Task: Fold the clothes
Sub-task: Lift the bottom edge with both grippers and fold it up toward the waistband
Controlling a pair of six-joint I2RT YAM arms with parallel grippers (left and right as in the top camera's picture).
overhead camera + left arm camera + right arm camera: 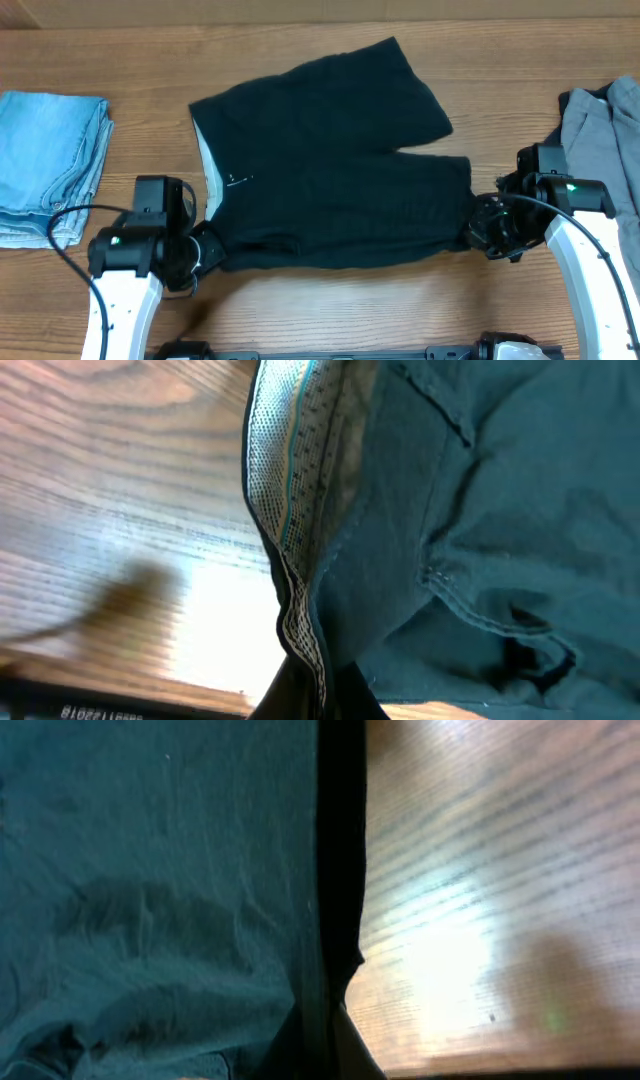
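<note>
Firmly, left fingers [207,250] and right fingers [478,228] clenched on near-edge corners of black shorts [330,170].

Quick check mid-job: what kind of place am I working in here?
Probably a robot test bench: a wood-grain table, left gripper and right gripper pinching a black garment, folded denim and grey clothes staged at the sides.

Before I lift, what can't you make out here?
- Left claw fingertips: covered by the waistband of the black shorts, in the overhead and left wrist views alike.
- Right claw fingertips: likewise covered by the leg hem, in the overhead and right wrist views.
- Grey garment: cut off by the overhead's right edge.
- Folded denim: cut off at the overhead's left edge; its layers are too small to count.
</note>
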